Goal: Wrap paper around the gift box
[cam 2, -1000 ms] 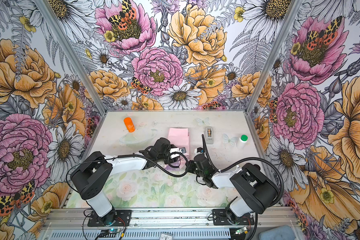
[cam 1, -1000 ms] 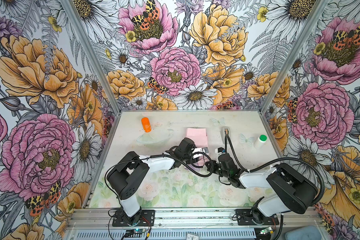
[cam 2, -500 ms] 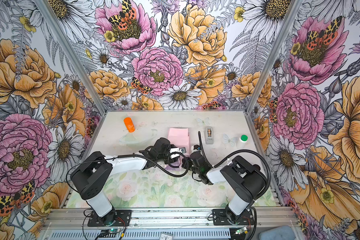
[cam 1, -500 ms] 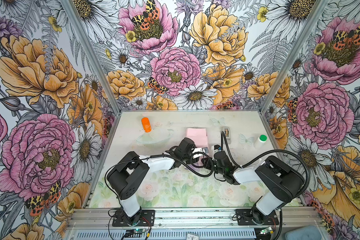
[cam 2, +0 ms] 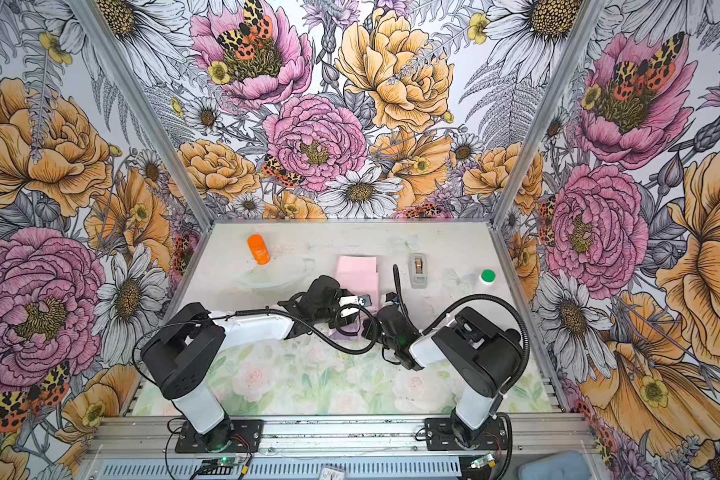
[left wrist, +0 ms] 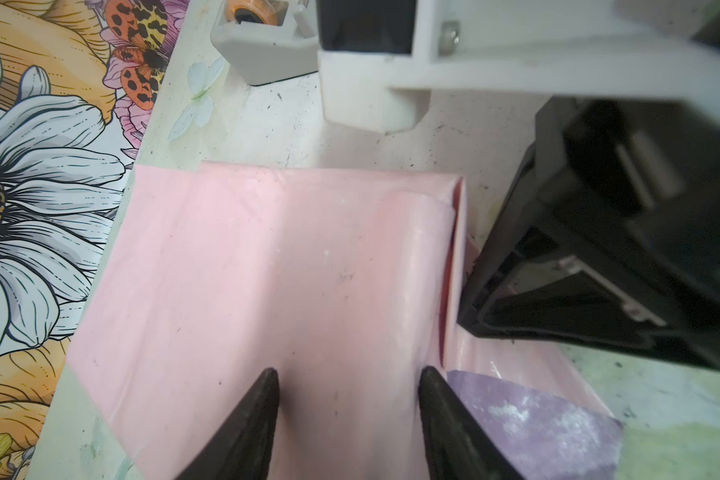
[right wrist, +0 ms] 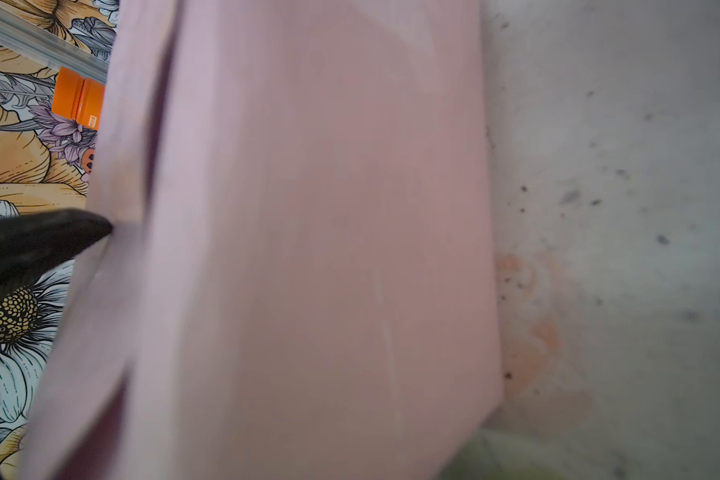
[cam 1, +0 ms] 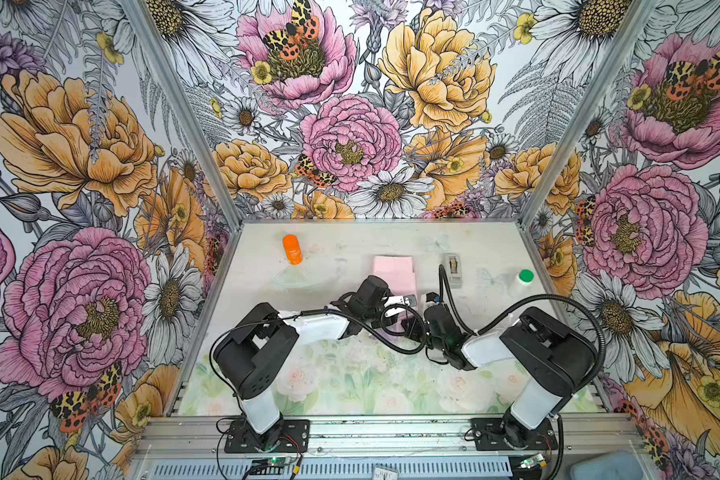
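- In both top views the paper is seen just past the middle of the table. Its pale pink side is up, and it is folded into a squarish packet with straight far and side edges. A lilac strip of it shows at the near edge, between the arms.
- The left claw is held over the packet's near right corner with its fingers gripping the packet. The right claw is set just beside it at the same corner, pressed together.
- Open room is found on the near half of the table and along its left side. An orange bottle is placed well apart at the far left. A grey tape dispenser stands near the packet's right edge, and a green-capped bottle farther right.
- In the left wrist view two black fingers grip the paper-covered box between them. One side edge is folded up as a narrow standing flap, and the right claw's black body lies right against it. A lilac corner lies flat on the table beside it.
- In the right wrist view the blurred paper fills most of the frame, and its long edge is bordered by bare, speckled table. A black tip, probably a finger of the left claw, touches a fold at the other side. Whether the right claw pinches paper cannot be told.
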Available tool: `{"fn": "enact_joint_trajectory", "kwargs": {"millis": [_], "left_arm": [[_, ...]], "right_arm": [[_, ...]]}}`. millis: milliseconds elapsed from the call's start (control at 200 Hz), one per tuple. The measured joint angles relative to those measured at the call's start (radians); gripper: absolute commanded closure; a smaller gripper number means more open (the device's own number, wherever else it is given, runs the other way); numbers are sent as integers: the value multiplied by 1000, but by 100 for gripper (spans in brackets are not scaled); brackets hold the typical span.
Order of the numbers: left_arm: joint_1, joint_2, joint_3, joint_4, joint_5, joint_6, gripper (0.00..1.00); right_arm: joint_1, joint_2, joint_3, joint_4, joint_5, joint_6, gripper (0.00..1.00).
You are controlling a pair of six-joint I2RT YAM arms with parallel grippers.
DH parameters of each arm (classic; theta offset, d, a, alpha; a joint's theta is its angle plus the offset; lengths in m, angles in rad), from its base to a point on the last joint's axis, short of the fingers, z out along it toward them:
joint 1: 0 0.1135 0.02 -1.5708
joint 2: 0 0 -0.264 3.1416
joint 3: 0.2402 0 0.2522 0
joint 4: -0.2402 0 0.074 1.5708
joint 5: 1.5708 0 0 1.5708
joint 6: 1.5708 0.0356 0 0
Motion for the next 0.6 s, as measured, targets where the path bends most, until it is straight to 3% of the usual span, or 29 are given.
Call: {"fn": "enact_joint_trajectory", "kwargs": {"millis": [305,600], "left_arm": [[3,-8,-4,6,2,0,45],[3,-9,-4,6,5,0,45]], "right_arm": [[-31,-44,-27,-37,9,0,95],[12,-5,24,-37,5,2,95]]}}
